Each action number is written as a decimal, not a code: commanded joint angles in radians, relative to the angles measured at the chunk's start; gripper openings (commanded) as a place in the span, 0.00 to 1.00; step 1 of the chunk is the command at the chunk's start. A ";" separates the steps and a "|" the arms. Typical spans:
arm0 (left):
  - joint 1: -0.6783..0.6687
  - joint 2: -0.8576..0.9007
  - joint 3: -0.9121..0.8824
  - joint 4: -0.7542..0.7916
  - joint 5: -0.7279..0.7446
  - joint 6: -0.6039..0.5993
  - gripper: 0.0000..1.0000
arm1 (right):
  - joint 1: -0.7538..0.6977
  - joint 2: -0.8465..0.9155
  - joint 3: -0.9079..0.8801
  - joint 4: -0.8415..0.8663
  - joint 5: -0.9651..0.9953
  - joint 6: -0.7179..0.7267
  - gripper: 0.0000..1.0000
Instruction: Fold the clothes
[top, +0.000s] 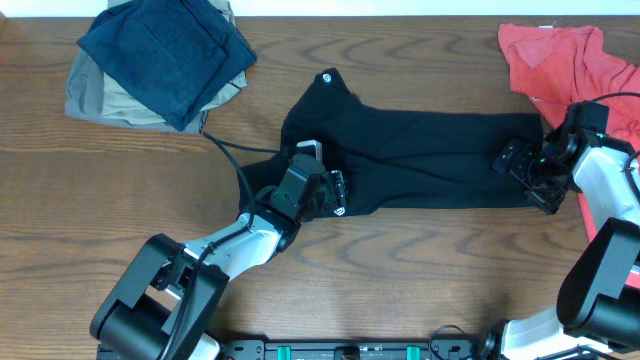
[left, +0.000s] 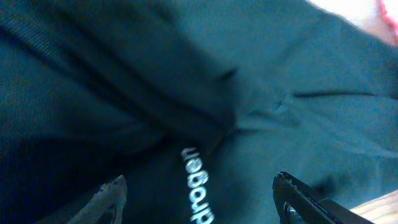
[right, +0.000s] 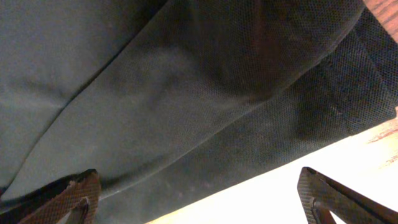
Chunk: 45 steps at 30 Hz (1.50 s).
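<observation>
The black garment lies stretched across the middle of the table. The left claw sits over its left end with its fingers partly open. The right claw is over the right end, opened wide, with nothing gripped. Far left, a navy cloth rests folded on a beige cloth. A red shirt lies crumpled in the far right corner.

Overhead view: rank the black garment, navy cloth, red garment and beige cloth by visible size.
1. black garment
2. navy cloth
3. red garment, though the frame edge cuts it off, so its true size is unsure
4. beige cloth, mostly hidden beneath the navy one
</observation>
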 joint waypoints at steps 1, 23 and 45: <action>0.000 0.019 0.011 0.047 0.006 -0.009 0.77 | 0.010 -0.012 -0.002 -0.002 -0.005 -0.020 0.99; 0.001 0.121 0.048 0.174 0.007 -0.042 0.63 | 0.009 -0.012 -0.002 -0.001 -0.003 -0.041 0.99; 0.001 0.123 0.056 0.245 -0.110 0.003 0.27 | 0.009 -0.012 -0.002 -0.001 -0.003 -0.041 0.99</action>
